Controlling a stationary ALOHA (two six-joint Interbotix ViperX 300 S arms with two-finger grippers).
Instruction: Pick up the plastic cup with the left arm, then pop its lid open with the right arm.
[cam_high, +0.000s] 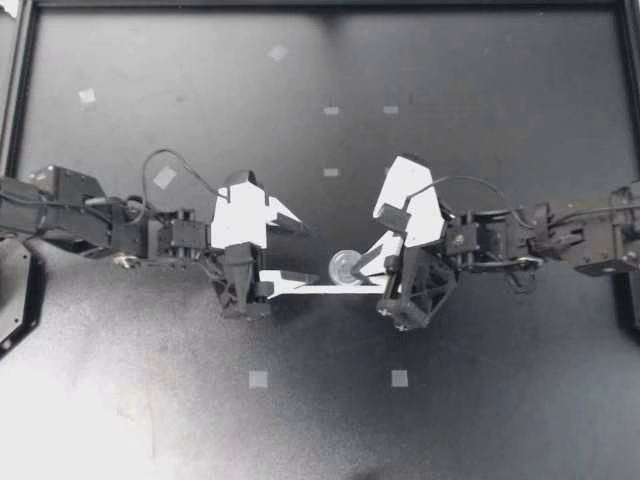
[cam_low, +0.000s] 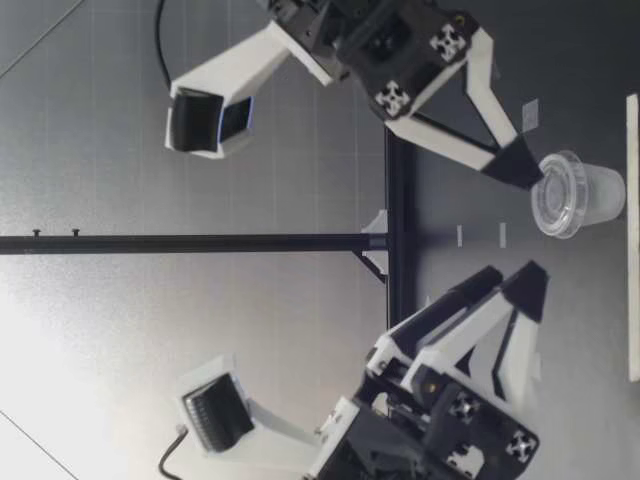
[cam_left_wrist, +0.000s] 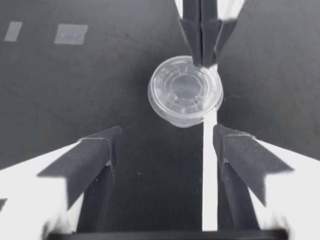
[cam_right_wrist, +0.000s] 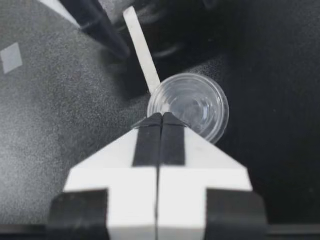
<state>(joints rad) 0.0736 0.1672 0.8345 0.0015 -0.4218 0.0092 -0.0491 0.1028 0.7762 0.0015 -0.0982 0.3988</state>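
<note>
A small clear plastic cup (cam_high: 345, 267) stands upright on the black table between my two grippers. My right gripper (cam_high: 362, 266) is shut, and its joined tips rest on the cup's rim (cam_right_wrist: 195, 105) from above; whether they pinch the rim I cannot tell. My left gripper (cam_high: 303, 253) is open a short way from the cup, which lies ahead of its spread fingers (cam_left_wrist: 100, 150) and does not touch them. In the low view the right gripper (cam_low: 520, 165) meets the cup (cam_low: 580, 195) at its top edge, and the left gripper (cam_low: 510, 285) hovers beside it.
A thin white strip (cam_high: 330, 290) lies flat on the table beside the cup, running under the left gripper's near finger. Small tape squares (cam_high: 258, 379) dot the black table (cam_high: 480, 100). A black frame rail (cam_high: 20, 90) borders it.
</note>
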